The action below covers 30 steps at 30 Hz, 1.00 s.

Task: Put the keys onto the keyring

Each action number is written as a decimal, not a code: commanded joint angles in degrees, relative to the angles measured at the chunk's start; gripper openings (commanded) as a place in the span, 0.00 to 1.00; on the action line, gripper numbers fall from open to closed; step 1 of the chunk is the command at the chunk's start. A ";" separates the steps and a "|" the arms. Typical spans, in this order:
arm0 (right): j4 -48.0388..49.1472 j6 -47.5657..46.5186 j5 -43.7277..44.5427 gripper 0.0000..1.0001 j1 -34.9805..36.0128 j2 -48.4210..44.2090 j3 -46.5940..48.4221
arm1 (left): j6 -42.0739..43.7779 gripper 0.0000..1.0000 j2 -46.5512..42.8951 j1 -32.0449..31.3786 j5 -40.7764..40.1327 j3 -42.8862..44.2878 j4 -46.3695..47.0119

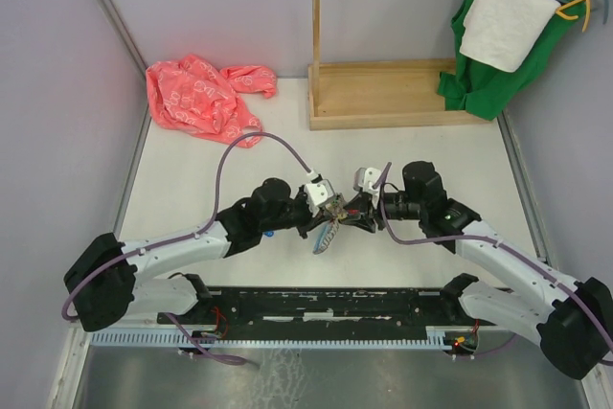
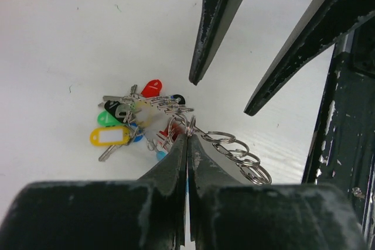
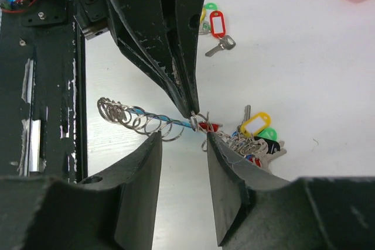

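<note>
In the left wrist view, the keyring is showing as silver loops running from centre to lower right, with the keys bunching at its left end. The left claw is pinching it at centre. The right claw is standing spread just above.

In the right wrist view, a red-tagged key is lying apart near the top.

From above, a green cloth is draping onto the right end of the wooden tray at upper centre.

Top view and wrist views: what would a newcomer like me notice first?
Mid-table, the left gripper pinches the keyring with its colour-tagged keys, while the right gripper stands open beside it. Next comes the crumpled pink cloth at the table's far left.
</note>
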 commanded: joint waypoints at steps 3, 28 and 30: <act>1.52 -11.75 -3.15 0.46 -0.15 0.20 -0.10 | 4.63 0.03 -1.99 -2.91 -8.29 8.36 -16.22; 22.81 -11.49 -11.61 0.35 -0.13 11.23 -3.75 | 6.19 0.03 -2.36 -3.13 -4.66 13.87 -22.66; 22.68 -11.36 -12.43 0.34 -0.14 11.78 -3.65 | 6.21 0.03 -2.18 -3.24 -4.68 13.85 -22.52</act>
